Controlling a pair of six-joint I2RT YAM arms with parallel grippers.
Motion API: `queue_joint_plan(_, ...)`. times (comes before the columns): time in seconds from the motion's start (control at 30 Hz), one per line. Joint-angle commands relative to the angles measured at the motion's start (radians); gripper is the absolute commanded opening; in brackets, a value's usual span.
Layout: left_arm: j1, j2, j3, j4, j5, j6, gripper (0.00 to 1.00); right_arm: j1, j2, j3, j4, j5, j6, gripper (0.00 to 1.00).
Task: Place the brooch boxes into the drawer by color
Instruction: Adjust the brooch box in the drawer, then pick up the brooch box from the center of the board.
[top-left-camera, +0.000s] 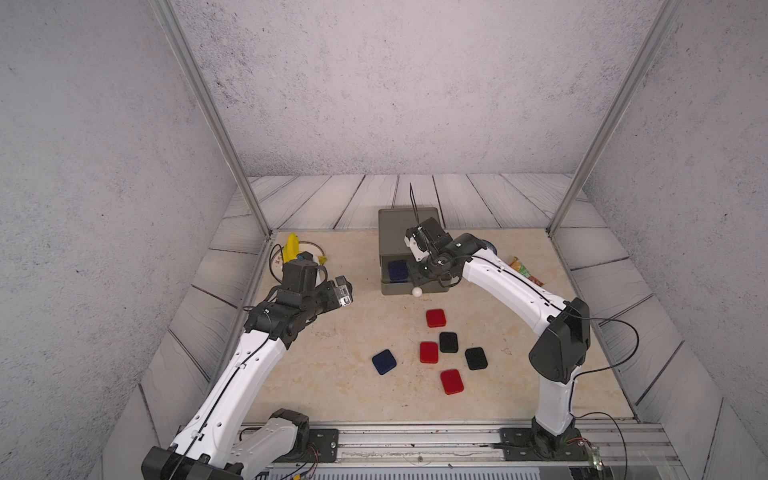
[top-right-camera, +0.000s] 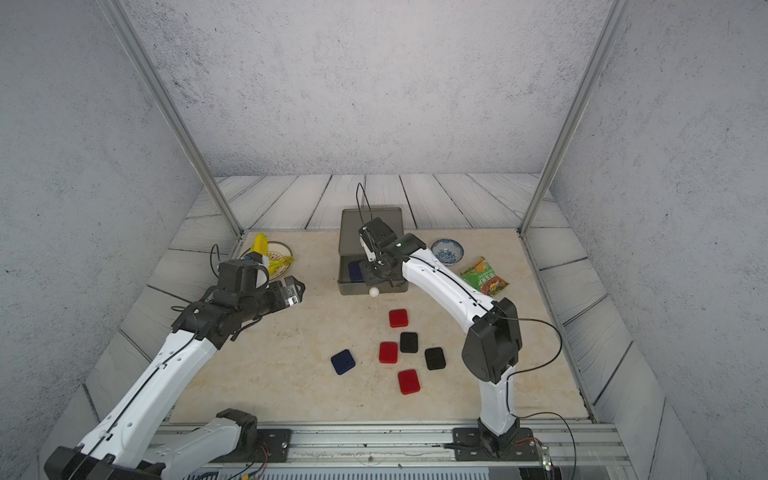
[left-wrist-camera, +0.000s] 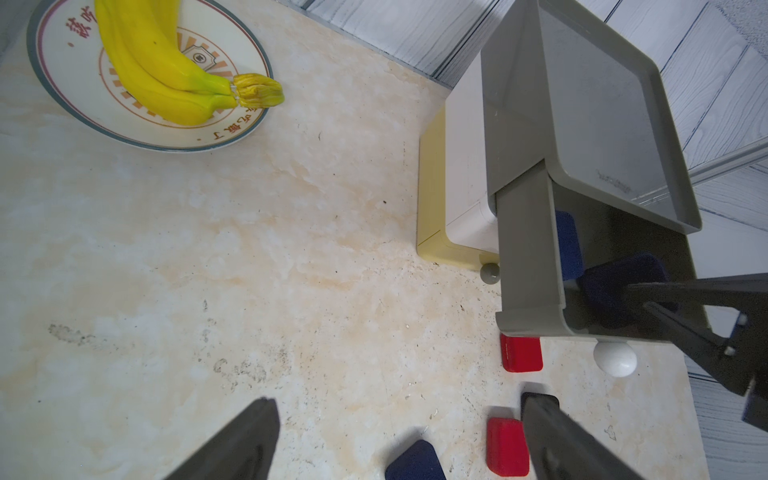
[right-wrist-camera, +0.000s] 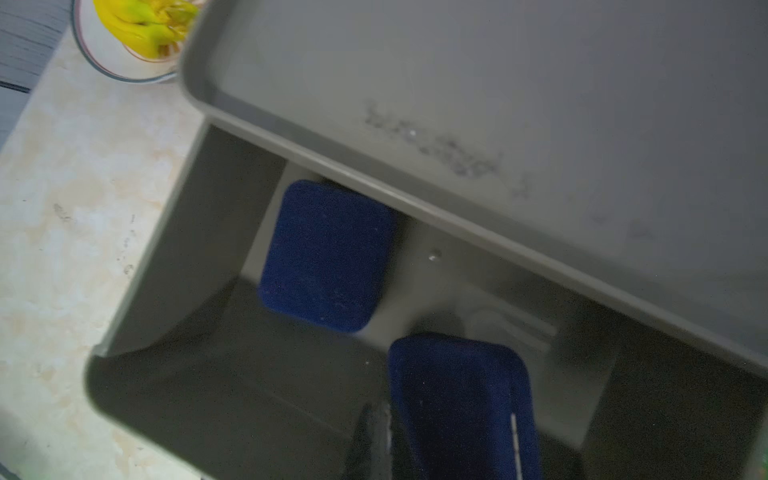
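Right claw (left-wrist-camera: 640, 296) grips navy box (right-wrist-camera: 461, 399) over, perhaps inside, grey drawer (right-wrist-camera: 187, 249).

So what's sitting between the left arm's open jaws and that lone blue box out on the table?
Nothing. Only bare tabletop lies between the jaws and the navy box, as both top views show.
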Motion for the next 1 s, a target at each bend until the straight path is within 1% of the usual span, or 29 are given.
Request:
queue_joint_plan(0.0,0.009,-0.006,-0.014,-0.005,-0.004,0.017,0.98,-0.022,-0.011,0.023,-0.048,0.064,-0.018,0.0)
queue_joint_plan(0.23,0.01,-0.004,-0.013,-0.006,-0.002,0.018,0.98,-0.033,-0.032,0.033,-0.032,0.088,-0.039,0.0)
queue_joint_plan(0.4,0.012,-0.01,-0.01,-0.033,-0.013,0.031,0.98,-0.03,-0.075,0.042,-0.035,-0.008,-0.072,0.0)
queue_joint_plan(0.43,0.012,-0.009,-0.007,-0.053,-0.016,0.039,0.98,-0.029,-0.096,0.027,-0.02,-0.019,-0.074,0.02)
queue_joint_plan(0.47,0.012,-0.009,-0.009,-0.075,-0.019,0.046,0.98,-0.026,-0.119,0.007,0.002,-0.025,-0.075,0.09)
queue_joint_plan(0.53,0.012,-0.019,-0.021,-0.124,-0.024,0.069,0.98,-0.022,-0.189,-0.055,0.063,-0.053,-0.083,0.35)
queue_joint_plan(0.6,-0.001,-0.036,-0.045,-0.157,-0.021,0.084,0.98,-0.021,-0.262,-0.119,0.134,-0.07,-0.077,0.5)
queue_joint_plan(0.7,-0.033,-0.063,-0.088,-0.18,-0.017,0.106,0.99,-0.022,-0.39,-0.252,0.277,-0.074,-0.064,0.66)
queue_joint_plan(0.73,-0.044,-0.066,-0.098,-0.191,-0.014,0.115,1.0,-0.022,-0.433,-0.289,0.311,-0.074,-0.059,0.71)
queue_joint_plan(0.83,-0.096,-0.057,-0.103,-0.22,-0.007,0.137,1.0,-0.023,-0.545,-0.387,0.37,-0.05,-0.048,0.79)
queue_joint_plan(0.97,-0.19,-0.023,-0.126,-0.233,-0.012,0.139,1.0,-0.031,-0.656,-0.504,0.414,-0.018,-0.034,0.86)
